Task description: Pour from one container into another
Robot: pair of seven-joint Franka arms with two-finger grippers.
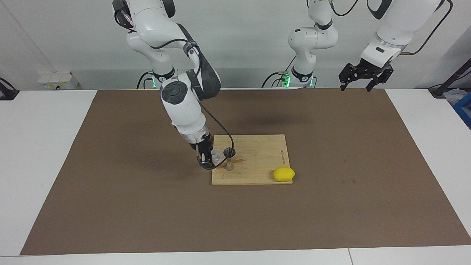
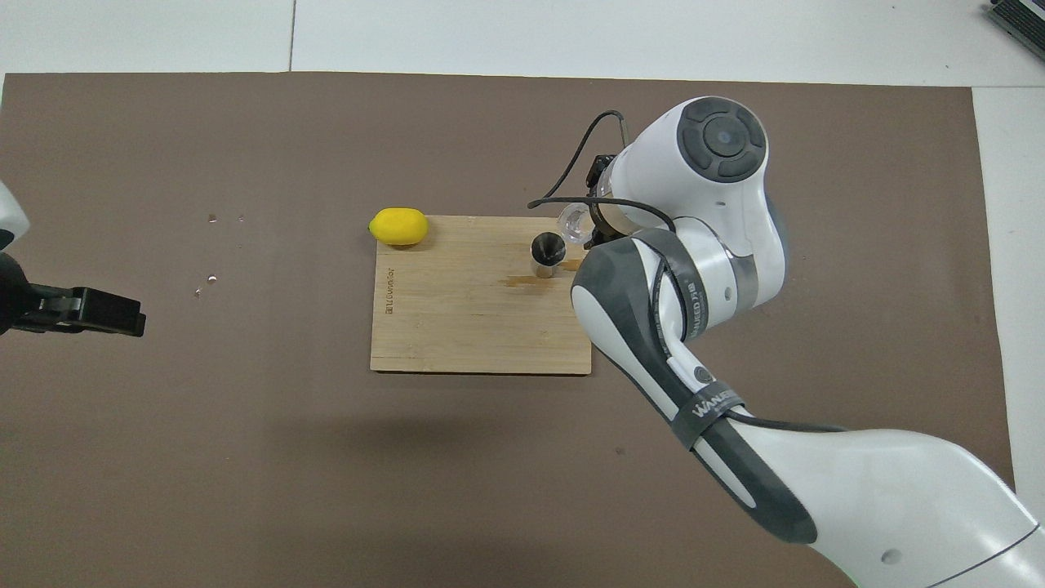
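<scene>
Right end effector (image 1: pixel 208 160) clamped on the tilted glass cup (image 1: pixel 217 156), its mouth just beside the steel jigger (image 1: pixel 229 159) standing upright on the bamboo cutting board (image 1: pixel 257 162) mid-desk. Lemon (image 1: pixel 283 174) on the board's corner. Left end effector (image 1: pixel 364 79) waits raised, fingers apart, over the desk's left side.
</scene>
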